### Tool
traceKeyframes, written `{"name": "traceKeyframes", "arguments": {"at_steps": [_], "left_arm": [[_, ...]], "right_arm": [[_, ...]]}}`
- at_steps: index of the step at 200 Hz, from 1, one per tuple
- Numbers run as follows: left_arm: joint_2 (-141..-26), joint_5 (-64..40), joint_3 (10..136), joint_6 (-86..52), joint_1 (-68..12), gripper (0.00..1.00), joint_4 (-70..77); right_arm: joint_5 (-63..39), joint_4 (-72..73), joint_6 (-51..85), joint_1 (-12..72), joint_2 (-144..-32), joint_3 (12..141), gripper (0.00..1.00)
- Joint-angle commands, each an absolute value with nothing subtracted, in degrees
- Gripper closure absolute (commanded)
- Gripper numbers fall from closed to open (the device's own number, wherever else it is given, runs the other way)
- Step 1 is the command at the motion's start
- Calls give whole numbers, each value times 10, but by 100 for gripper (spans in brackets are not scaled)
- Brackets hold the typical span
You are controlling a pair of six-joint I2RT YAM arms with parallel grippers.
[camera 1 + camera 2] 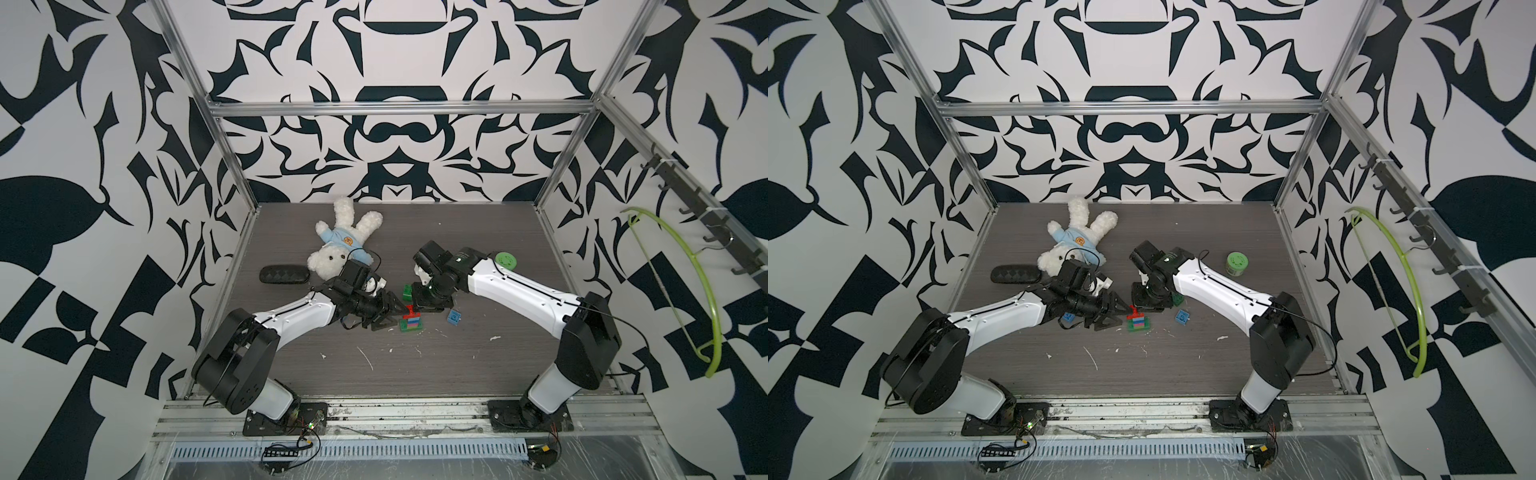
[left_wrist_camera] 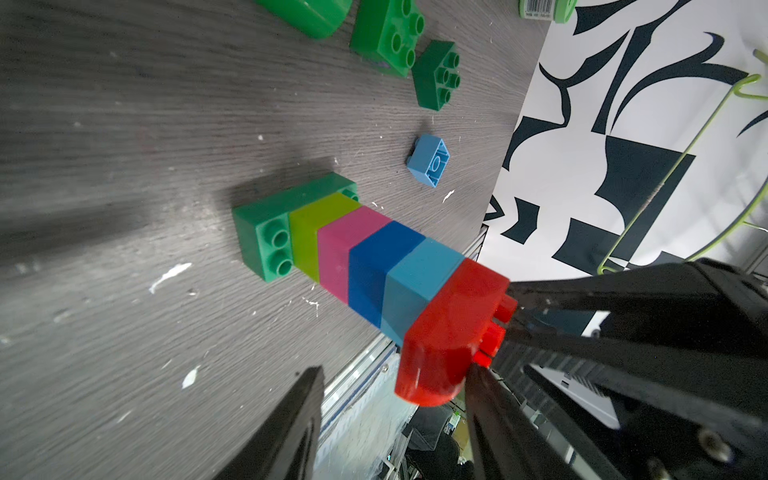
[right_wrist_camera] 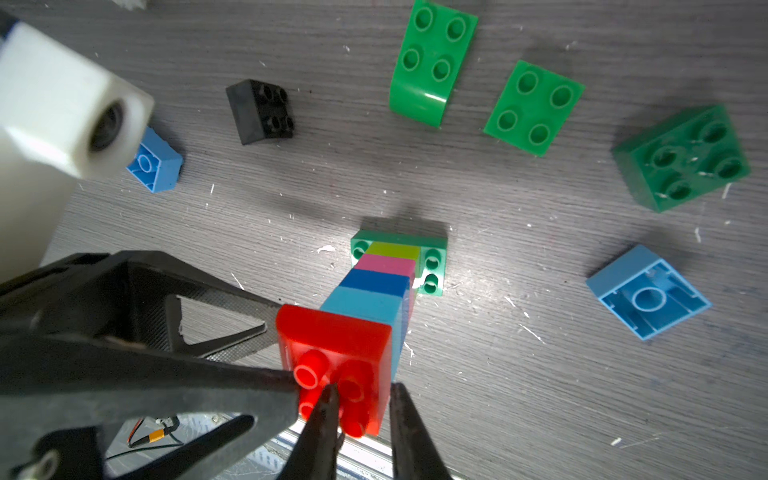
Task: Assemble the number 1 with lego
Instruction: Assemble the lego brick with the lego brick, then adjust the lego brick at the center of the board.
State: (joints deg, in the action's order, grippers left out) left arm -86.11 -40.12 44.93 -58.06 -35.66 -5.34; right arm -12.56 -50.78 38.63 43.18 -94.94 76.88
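A lego tower (image 2: 353,249) stands on the table: wide green base, then lime, pink, blue and light blue, with a red brick (image 3: 336,332) on top. It shows small in both top views (image 1: 409,323) (image 1: 1138,323). My right gripper (image 3: 362,388) reaches down from above and is shut on the red brick's studded top. My left gripper (image 2: 392,372) comes in from the side with its jaws apart. One of its fingers (image 3: 266,386) touches the red brick's side, and a gap separates the other from it. Loose lego lies around: black (image 3: 262,112), green (image 3: 534,108), light blue (image 3: 648,291).
A white teddy bear (image 1: 345,245) and a black case (image 1: 284,274) lie behind the left arm. A green-lidded jar (image 1: 505,261) stands behind the right arm. More green bricks (image 3: 432,62) (image 3: 681,158) and a light blue one (image 3: 156,166) ring the tower.
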Motion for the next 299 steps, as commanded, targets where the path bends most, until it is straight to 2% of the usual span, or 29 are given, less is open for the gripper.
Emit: {"name": "traceKeyframes", "arguments": {"at_steps": [1, 21, 63, 69, 73, 79, 95, 137, 163, 184, 221, 241, 265, 299], "left_arm": [[-880, -387, 432, -572, -366, 39, -99], [-870, -394, 448, -561, -366, 34, -100], [-836, -394, 487, -529, -365, 16, -116], [-833, -395, 488, -528, -365, 16, -115], [-832, -395, 489, -528, -365, 11, -115], [-828, -394, 488, -526, -365, 9, -115], [-819, -395, 486, -522, -365, 7, -113], [-790, -376, 479, -508, -359, 7, -103], [-753, -314, 468, -507, -353, 6, -89], [-735, -245, 474, -491, -349, 5, -135], [-692, -183, 452, -507, -345, 5, -126], [-675, -158, 438, -518, -344, 5, -106], [-668, -155, 433, -530, -338, 5, -98], [-646, -148, 421, -534, -337, 5, -103]], "right_arm": [[-87, -569, 379, 442, -990, 745, 75], [-91, -558, 371, 441, -974, 780, 70], [-82, -546, 337, 437, -930, 867, 42], [-81, -543, 331, 437, -922, 870, 39], [-79, -541, 327, 437, -916, 871, 38], [-74, -537, 321, 437, -908, 870, 34], [-63, -512, 308, 437, -874, 844, 30], [34, -385, 213, 471, -773, 702, 32], [55, -212, 124, 507, -702, 560, 35], [60, -100, 77, 528, -660, 464, 36], [50, -32, 76, 540, -650, 387, 35], [43, 59, 79, 543, -657, 331, 35], [48, 164, 72, 544, -695, 289, 35], [49, 229, 48, 544, -730, 261, 35]]}}
